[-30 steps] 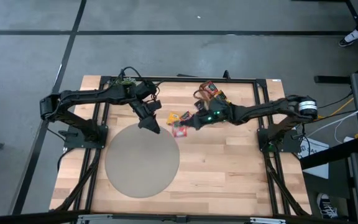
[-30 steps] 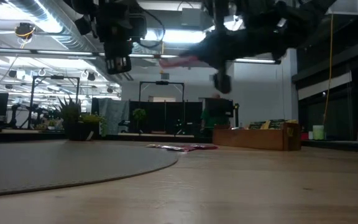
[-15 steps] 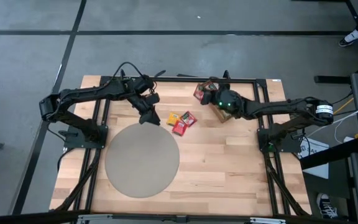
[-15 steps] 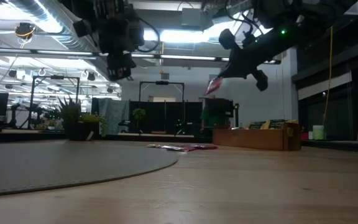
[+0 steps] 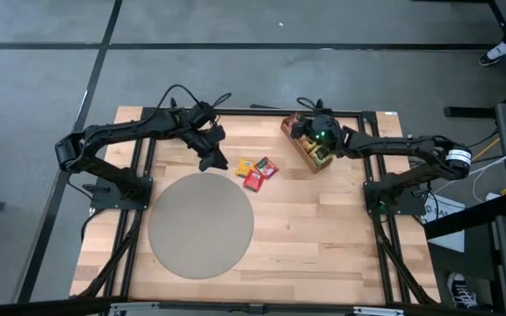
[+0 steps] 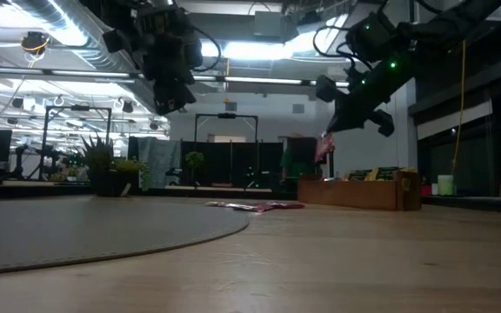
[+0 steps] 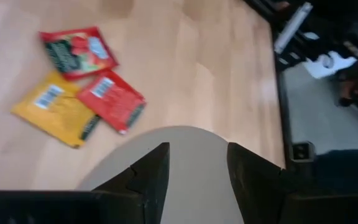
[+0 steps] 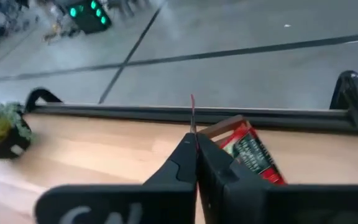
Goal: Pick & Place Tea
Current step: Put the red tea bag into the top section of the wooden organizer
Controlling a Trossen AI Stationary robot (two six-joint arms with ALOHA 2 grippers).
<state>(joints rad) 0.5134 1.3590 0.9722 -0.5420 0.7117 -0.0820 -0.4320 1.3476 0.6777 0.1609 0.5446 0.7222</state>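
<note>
Three tea sachets lie flat on the wooden table: a yellow one (image 5: 246,165), a red one (image 5: 253,182) and a red-and-dark one (image 5: 267,166). They also show in the left wrist view (image 7: 112,99). My left gripper (image 5: 209,162) hangs open and empty above the table, just left of them. My right gripper (image 5: 296,129) is shut on a red sachet (image 6: 323,149) over the far end of the brown divided tray (image 5: 313,151), which holds more sachets (image 8: 248,152). My right gripper pinches the red sachet between its two fingers, with the sachet's thin edge (image 8: 192,111) sticking out past the fingertips. The fingers slant downward. The sachet hangs below them (image 6: 323,149), tilted, clear of the tray and the table.
A round grey mat (image 5: 200,224) covers the table's near left part. A small potted plant (image 8: 2,127) stands at the far edge. The tray lies slantwise at the far right, and black frame rails (image 5: 262,111) run along the far edge.
My right gripper has gone from above the loose sachets toward the table's far right, to the tray's far end, carrying the red sachet. The sachet was about level and now hangs down from the fingers. My left gripper has drifted slightly toward the far edge.
</note>
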